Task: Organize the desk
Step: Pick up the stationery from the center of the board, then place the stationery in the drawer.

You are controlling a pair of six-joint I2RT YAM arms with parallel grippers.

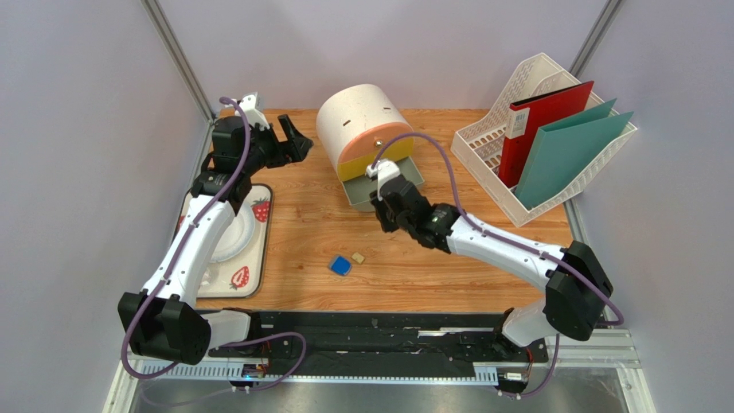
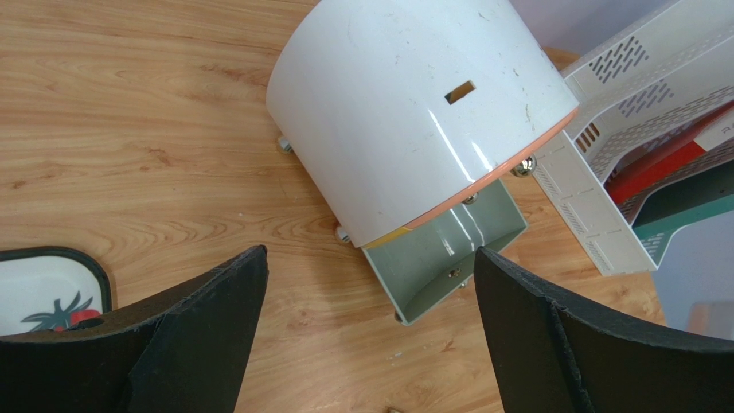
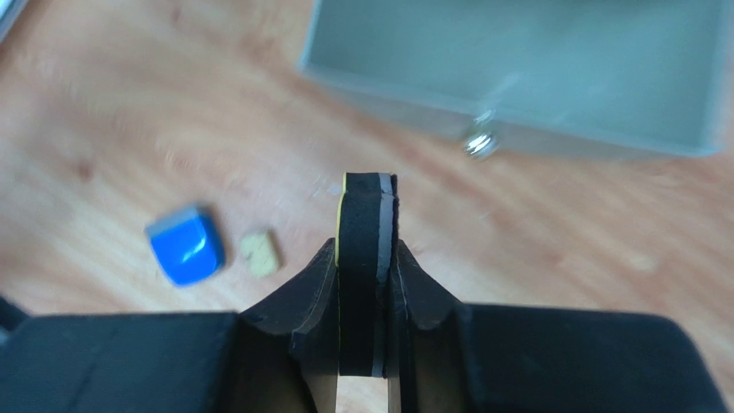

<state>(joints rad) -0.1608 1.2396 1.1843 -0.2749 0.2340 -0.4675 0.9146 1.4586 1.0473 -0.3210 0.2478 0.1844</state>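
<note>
There are two arms, one desk of orange-brown wood grain filling the middle of the overhead view, one white drum-shaped box at its far centre with one grey-green drawer pulled open on its near side, and one white file rack at the far right holding one red folder and one teal folder. One strawberry-print tray lies at the left edge with one white dish on it, and near the centre one small blue piece lies just beside one smaller tan piece. The left gripper stands spread wide with nothing between its fingers, above the wood and touching nothing. The right gripper is pinched nearly together on a thin black piece edged in yellow and grey. The left arm runs from its near-left base out over the tray, its wrist at the far left pointing right toward the box. The right arm stretches from the near right diagonally to the centre, its wrist just near of the drawer.
</note>
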